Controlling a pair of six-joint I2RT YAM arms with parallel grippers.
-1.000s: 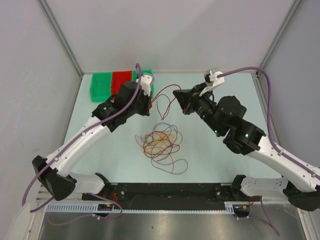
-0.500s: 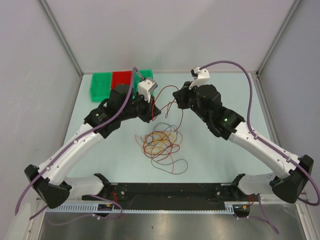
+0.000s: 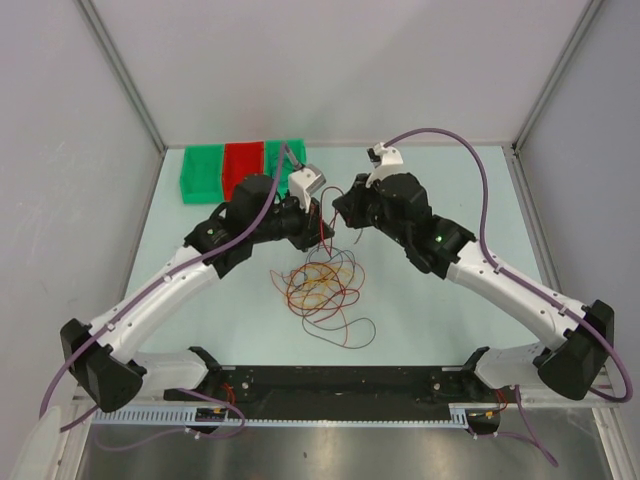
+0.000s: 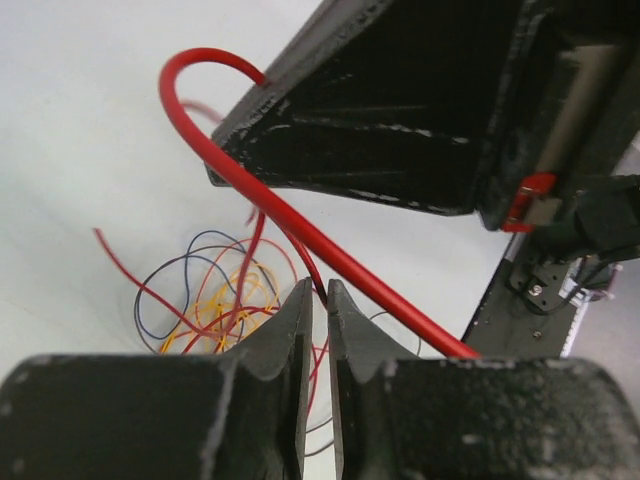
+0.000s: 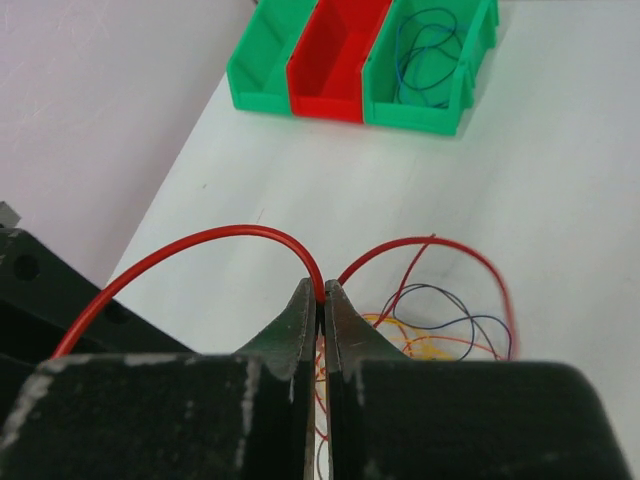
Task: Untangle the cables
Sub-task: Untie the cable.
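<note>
Fingers (image 4: 290, 335) of the left gripper (image 4: 320, 298) are seen slightly apart, with a narrow slit between the tips. A red cable (image 4: 300, 228) is led down into that slit, and whether it is pinched there cannot be told. Those of the right gripper (image 5: 322, 298) are pressed together and clamped on the red cable, which is arched away on both sides of the tips.

Both grippers are held close to each other over the far half of the bench (image 3: 430, 300), near its middle, tips facing.

The other cables (image 3: 320, 285) are spread on the bench in a loose tangle of red, orange, yellow and blue loops, just on the near side of the grippers. One thin dark loop is trailed out toward the near edge.

Three bins (image 3: 225, 165), green, red and green, are set side by side at the far left. A blue cable (image 5: 430, 45) is coiled in the right-hand green one.
</note>
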